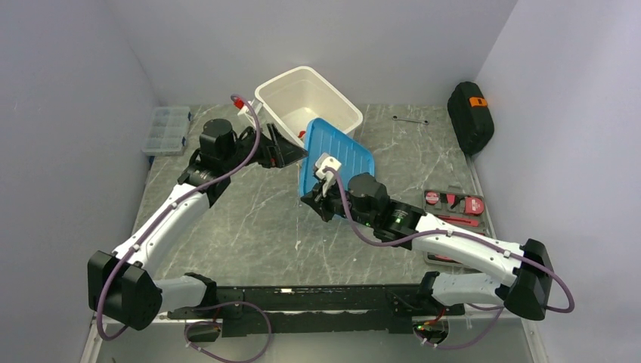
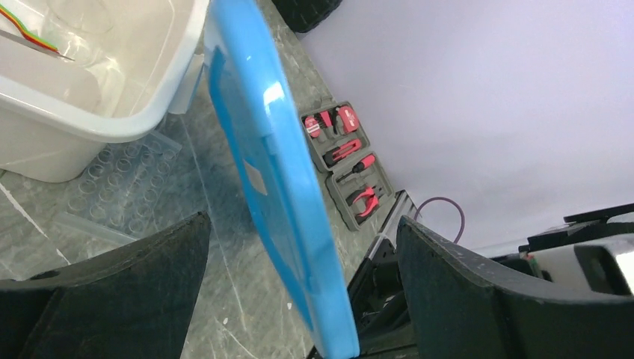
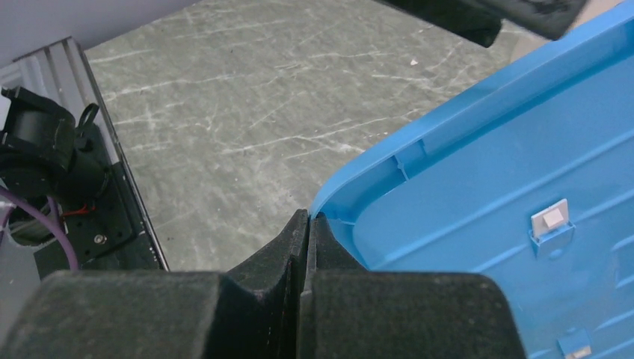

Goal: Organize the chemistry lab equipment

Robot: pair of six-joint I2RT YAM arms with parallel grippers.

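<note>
My right gripper (image 3: 306,224) is pressed shut on a near corner of the blue lid (image 3: 486,194). My left gripper (image 2: 303,224) stands spread wide, with the lid's edge running lengthwise between its fingers. The white bin (image 1: 276,94) sits just beyond. The clear tube rack (image 2: 112,187) lies against the bin's wall, nearer my left arm. The lid partly hides the bin's contents.

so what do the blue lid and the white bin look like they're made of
blue lid: looks like moulded plastic, glossy; sharp highlight on top, moulded ribs and clips underneath. white bin: probably plastic too, smooth and slightly translucent; its walls glow with light.
</note>
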